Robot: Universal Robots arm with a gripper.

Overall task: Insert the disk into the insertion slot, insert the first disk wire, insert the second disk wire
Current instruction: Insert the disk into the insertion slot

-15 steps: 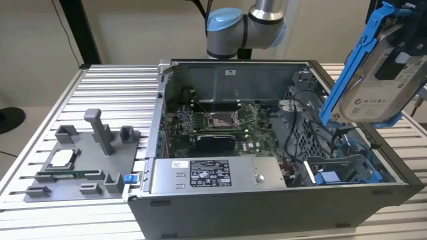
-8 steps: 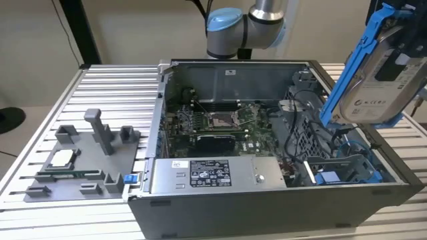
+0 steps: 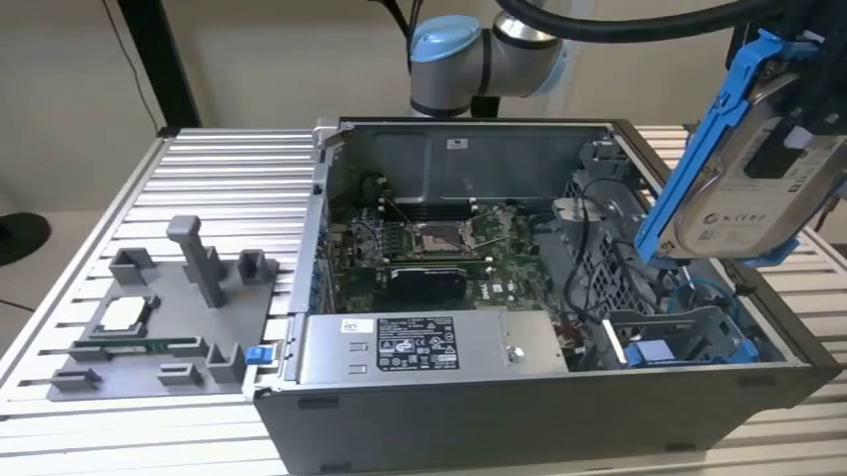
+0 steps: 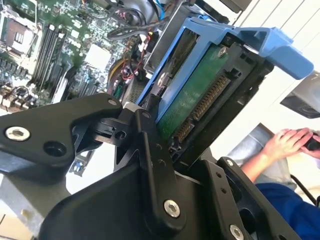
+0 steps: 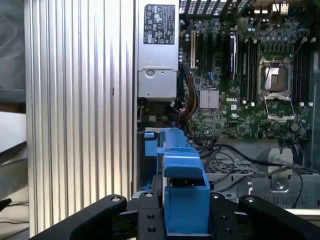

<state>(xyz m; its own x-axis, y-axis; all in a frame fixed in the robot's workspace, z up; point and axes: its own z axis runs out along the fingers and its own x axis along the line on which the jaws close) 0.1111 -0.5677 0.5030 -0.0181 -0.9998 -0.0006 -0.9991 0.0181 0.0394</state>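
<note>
1. Exterior view: the disk [image 3: 748, 169] hangs in the air at the exterior view's right. It stands on edge and tilted, its label face towards the camera, over the right-hand wall of the open computer case [image 3: 530, 416]. The gripper [image 3: 804, 114] sits at its upper part, a black finger partly covering the label face. The slot [image 3: 688, 332], with its blue tabs, lies below inside the case and has no drive in it, so disk and slot are apart. My guess is that the disk is held this high to clear the case wall and the loose cables [image 3: 582, 248] before any lining up
2. Second wrist view: here the grip itself is plain. The gripper [image 4: 182, 142] is clenched on the disk [image 4: 192, 100], 1 black finger [image 4: 150, 150] against each side of the blue frame. This view adds the other face of the disk, with its green circuit board and connector row, where the exterior view gives the label. A person's hand [image 4: 290, 142] rests beyond the case, well apart from the arm
3. First wrist view: the camera looks along the disk [image 5: 182, 170], whose blue frame end sits squeezed in the gripper [image 5: 186, 212]. Past it lie the power box [image 5: 157, 50], the main board [image 5: 240, 75] and the slatted table [image 5: 75, 100], which places the disk over the case's edge, just beside the power box
</note>
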